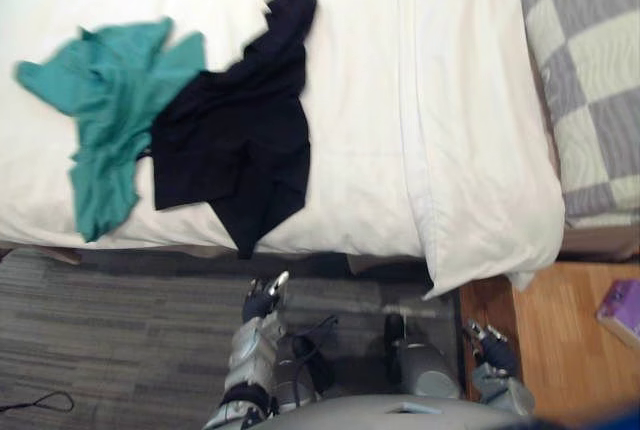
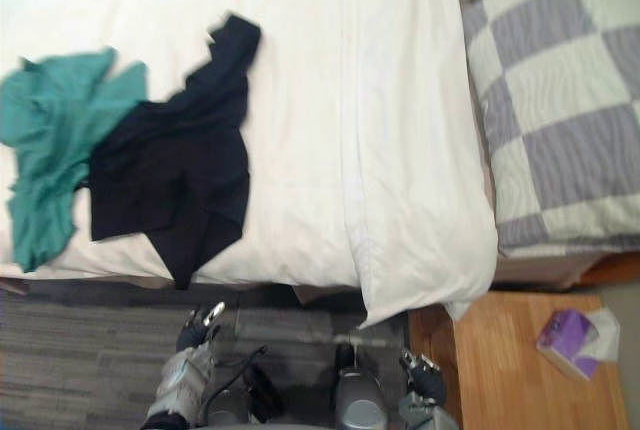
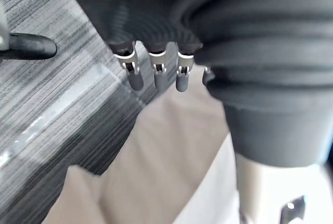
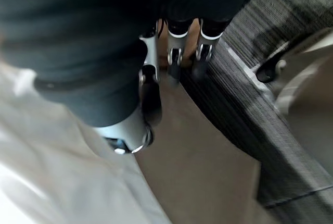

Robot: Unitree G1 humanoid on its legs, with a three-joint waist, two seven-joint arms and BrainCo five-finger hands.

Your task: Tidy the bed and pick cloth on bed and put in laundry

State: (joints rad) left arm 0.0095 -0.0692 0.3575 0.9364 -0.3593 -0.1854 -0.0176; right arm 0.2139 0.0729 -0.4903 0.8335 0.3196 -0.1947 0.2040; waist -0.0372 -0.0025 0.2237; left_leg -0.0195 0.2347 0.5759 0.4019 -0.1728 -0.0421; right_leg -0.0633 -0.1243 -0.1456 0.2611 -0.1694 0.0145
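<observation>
Dark cloth (image 1: 235, 145): it is lying spread on the white bed (image 1: 400, 70), on the robot's left half. One pointed corner is reaching the near edge of the bed.
Green cloth (image 1: 105, 100): it is lying just beside the dark cloth, further to the left. The two are touching, and the dark one seems to be overlapping its edge.
Long axis of the dark cloth: it is running from the near edge away from the robot, leaning a little to the right at the far end.
Left hand (image 1: 265, 297): it is hanging low over the grey floor (image 1: 120, 330), in front of the bed edge. Its fingers (image 3: 156, 73) are pointing down at a slant and are holding nothing.
Right hand (image 1: 492, 348): it is hanging near the wooden nightstand (image 1: 560, 350), well apart from both cloths. Its fingers (image 4: 174, 57) are relaxed and empty.
Nearer hand: the left one. The near corner of the dark cloth is lying almost straight ahead of it and higher.
Coming move, as I judge: the left hand is needing to go up and forward over the bed edge to that corner. The right hand would be reaching further across the bed.
Task progress: both cloths are lying on the bed, so the picking is not yet begun.
</observation>
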